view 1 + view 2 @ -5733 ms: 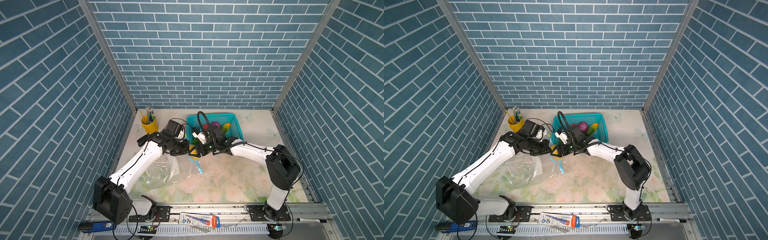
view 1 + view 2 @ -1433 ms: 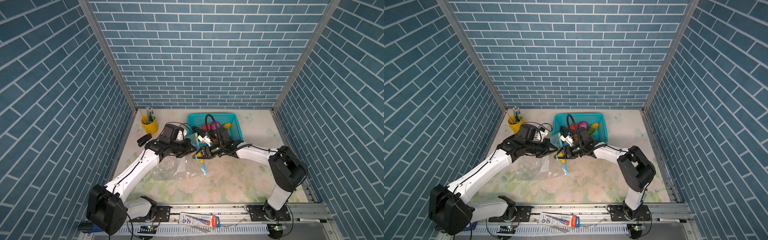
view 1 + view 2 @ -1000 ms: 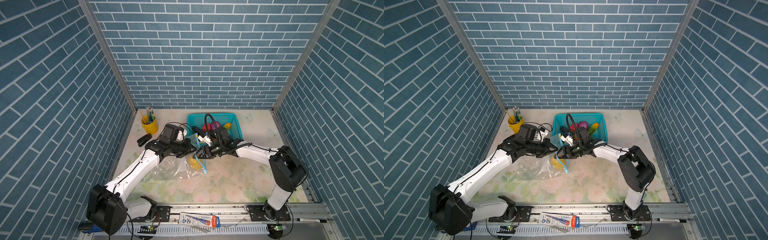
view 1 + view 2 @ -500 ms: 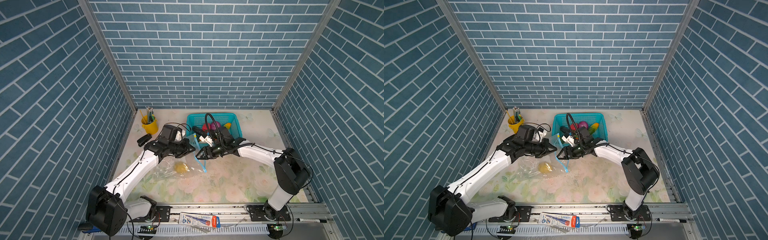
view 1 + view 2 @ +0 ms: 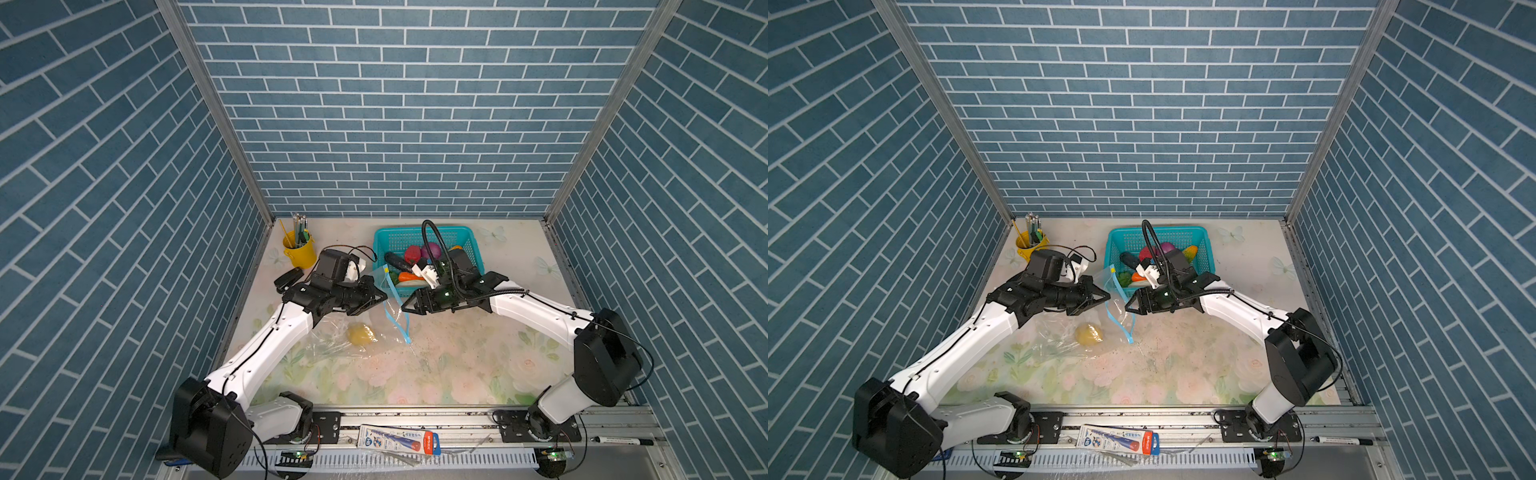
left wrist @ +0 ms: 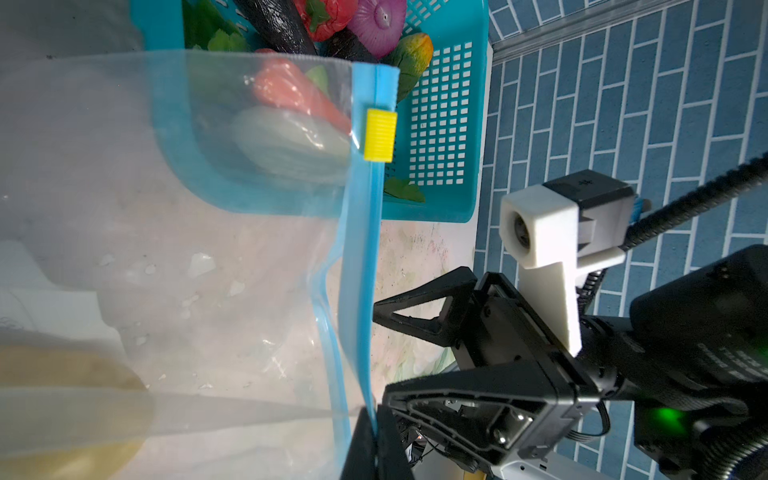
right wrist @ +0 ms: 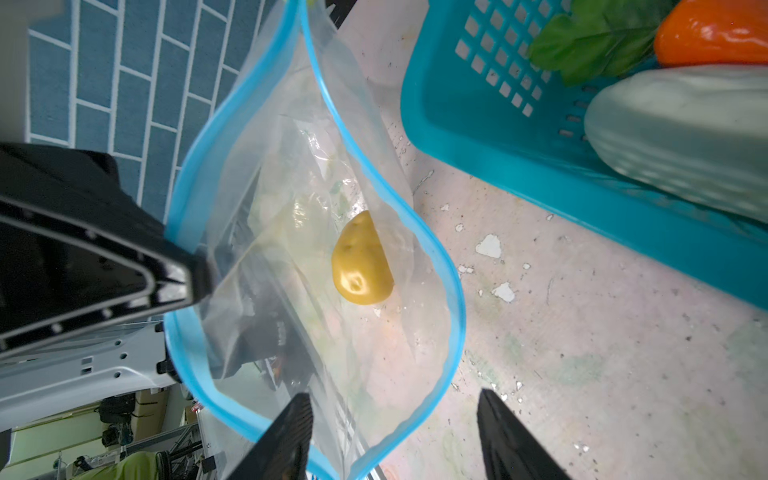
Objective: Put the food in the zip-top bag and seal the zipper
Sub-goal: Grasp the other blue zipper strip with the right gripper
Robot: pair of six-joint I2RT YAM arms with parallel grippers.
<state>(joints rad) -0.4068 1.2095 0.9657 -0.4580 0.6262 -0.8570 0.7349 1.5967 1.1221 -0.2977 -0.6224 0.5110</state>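
You were mid-loading: your left gripper point(image 6: 370, 440) pinched the zipper point(image 6: 360, 270), holding the zip-top bag point(image 5: 332, 338) open. Your right gripper point(image 7: 395, 397) stood open and empty, with the yellow potato point(image 7: 361, 262) bagged just beyond it. Next came closing the right gripper on the bag's zipper edge.

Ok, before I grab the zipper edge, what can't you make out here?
- How the left gripper holds the zipper: left wrist view, fingers cut off by the picture's edge.
- Teal basket, near side: both top views, the right arm covers what lies there.
- Potato: left wrist view, blurred and cropped at the corner.
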